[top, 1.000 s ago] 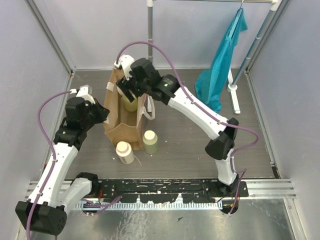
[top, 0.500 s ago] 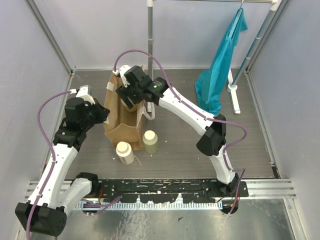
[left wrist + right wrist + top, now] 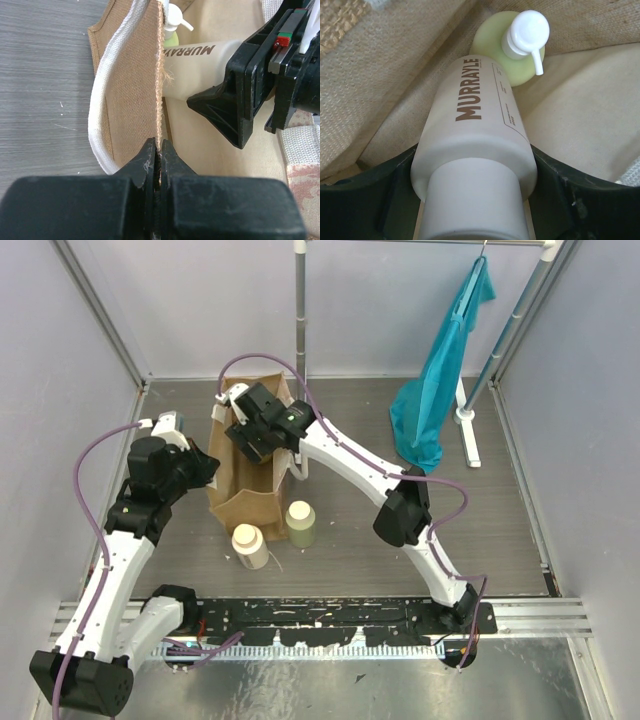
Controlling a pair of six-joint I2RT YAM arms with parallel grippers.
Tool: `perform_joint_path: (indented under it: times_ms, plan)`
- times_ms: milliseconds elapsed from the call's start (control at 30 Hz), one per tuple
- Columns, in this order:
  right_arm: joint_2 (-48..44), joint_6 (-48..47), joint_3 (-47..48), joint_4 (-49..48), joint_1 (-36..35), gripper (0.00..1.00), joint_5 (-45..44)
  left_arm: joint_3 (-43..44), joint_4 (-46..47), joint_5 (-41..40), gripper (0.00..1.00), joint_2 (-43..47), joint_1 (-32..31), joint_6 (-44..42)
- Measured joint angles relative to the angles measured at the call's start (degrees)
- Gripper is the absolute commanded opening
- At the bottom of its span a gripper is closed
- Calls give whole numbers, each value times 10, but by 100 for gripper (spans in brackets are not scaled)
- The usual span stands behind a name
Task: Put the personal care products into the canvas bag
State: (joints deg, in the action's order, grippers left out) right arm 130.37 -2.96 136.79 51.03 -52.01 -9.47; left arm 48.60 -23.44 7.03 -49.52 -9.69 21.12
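Note:
The tan canvas bag [image 3: 240, 490] stands at mid-left with its mouth open. My left gripper [image 3: 207, 468] is shut on the bag's left rim [image 3: 161, 75], pinching the fabric edge. My right gripper [image 3: 256, 436] is down inside the bag and shut on a cream-beige bottle [image 3: 475, 135] marked MURRAYLE, also visible in the left wrist view [image 3: 192, 67]. A yellow-green bottle with a white pump [image 3: 512, 55] stands at the bag's bottom just beyond it. A cream-beige bottle [image 3: 249, 545] and a yellow-green bottle [image 3: 300, 523] stand on the table in front of the bag.
A teal-blue cloth bag [image 3: 440, 370] hangs from a metal rack at the back right; its post [image 3: 300, 310] rises behind the canvas bag and its foot [image 3: 468, 435] rests on the table. Grey walls close in left, right and back.
My right gripper has moved down into the bag with the cream-beige bottle. The yellow-green bottle inside is now hidden from the top view. My left gripper has stayed on the rim.

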Motion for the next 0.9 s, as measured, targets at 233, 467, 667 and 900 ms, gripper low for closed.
perform_joint_path:
  times_ms: [233,467,667,900]
  plan:
    - [10,-15,18,16,-4,0,-15,0,0,1,0,4,0,-5]
    - [10,-19,18,23,-5,0,-23,0,0,6,0,5,0,-10]
    - [8,-27,12,36,-5,0,-22,0,0,12,0,6,0,-10]
    - [16,-31,0,63,-4,0,-20,-2,0,17,0,10,0,-10]
